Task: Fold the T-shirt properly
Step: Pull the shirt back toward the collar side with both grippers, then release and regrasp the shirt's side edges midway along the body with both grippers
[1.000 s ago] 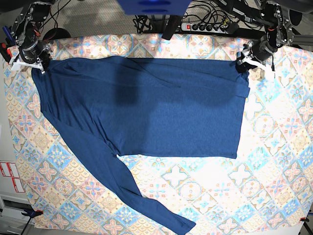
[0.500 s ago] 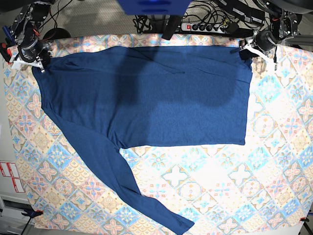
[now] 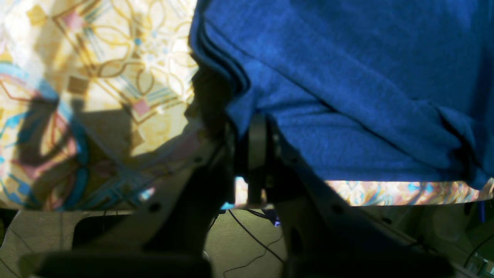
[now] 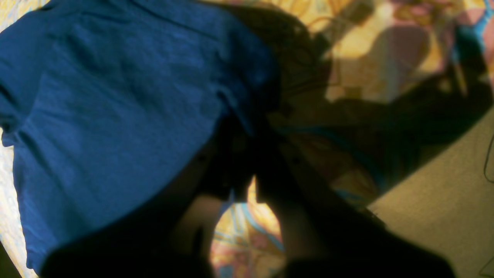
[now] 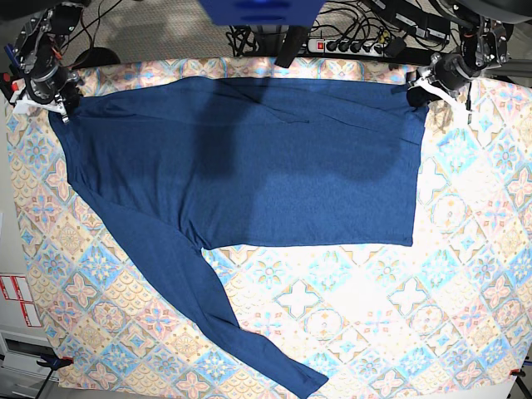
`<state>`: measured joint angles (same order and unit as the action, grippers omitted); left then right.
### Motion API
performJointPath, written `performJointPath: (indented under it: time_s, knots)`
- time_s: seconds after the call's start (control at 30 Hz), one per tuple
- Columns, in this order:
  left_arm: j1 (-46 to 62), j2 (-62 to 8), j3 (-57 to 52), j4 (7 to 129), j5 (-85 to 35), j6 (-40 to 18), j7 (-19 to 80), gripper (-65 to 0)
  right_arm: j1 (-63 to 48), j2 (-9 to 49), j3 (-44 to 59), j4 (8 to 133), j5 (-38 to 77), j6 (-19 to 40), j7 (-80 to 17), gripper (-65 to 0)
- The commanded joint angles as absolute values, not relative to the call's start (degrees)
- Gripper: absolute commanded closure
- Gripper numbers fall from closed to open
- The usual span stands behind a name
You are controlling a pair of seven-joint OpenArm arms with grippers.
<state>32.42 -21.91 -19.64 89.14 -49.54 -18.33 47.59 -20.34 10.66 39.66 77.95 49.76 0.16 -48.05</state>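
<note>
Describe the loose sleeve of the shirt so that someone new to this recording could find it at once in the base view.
Start from the patterned tablecloth that covers the table, then find the dark navy T-shirt spread across its far half. The loose sleeve runs from the shirt's body diagonally toward the near edge. It alone is a long narrow strip, and neither gripper touches it.

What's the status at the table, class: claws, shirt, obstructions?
Left claw shut on shirt corner; right claw shut on the opposite corner. Shirt flat, one sleeve trailing. Nothing on top.
</note>
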Motion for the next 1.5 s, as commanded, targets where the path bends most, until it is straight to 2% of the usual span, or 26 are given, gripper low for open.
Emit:
performJointPath:
  time_s: [0.0,0.4,0.47,0.63,0.7,1.03,1.13,1.47]
  knots:
    - [32.8,-23.0,-20.4,89.8,-48.8,-18.3,46.7,0.0,-20.4,12.0,40.4,78.7,49.7,0.3,-46.4,-0.2]
    - [32.8,-22.7,-20.0,89.9,-46.6,-18.3,47.0,0.0,-21.1,12.0,40.0,78.6,49.5,0.3,-46.4,-1.0]
    - [33.5,-22.6,-20.0,89.9,-46.7,-18.3,47.0,0.0,-21.1,12.0,40.0,78.6,49.5,0.3,-46.5,-3.3]
    - [34.6,-22.6,-20.2,90.1,-46.7,-18.3,47.0,-10.5,-21.1,12.0,41.4,78.6,49.6,0.2,-51.5,-14.8]
    - [35.1,-22.6,-20.0,90.2,-46.7,-18.3,47.0,-14.7,-20.8,10.9,43.0,78.6,49.5,0.2,-51.8,-17.3]
    - [36.4,-22.6,-20.3,90.3,-46.8,-18.3,47.1,-36.8,-20.7,9.4,49.7,78.9,46.5,0.2,-52.0,-17.5]
    - [38.2,-22.6,-21.0,91.5,-46.8,-18.3,46.8,-39.4,-20.7,9.4,50.8,79.1,46.5,0.2,-52.0,-17.6]
    - [42.8,-22.5,-28.6,104.3,-46.9,-18.3,47.1,-39.4,-17.6,9.7,51.6,79.3,46.5,0.2,-51.6,-17.7]
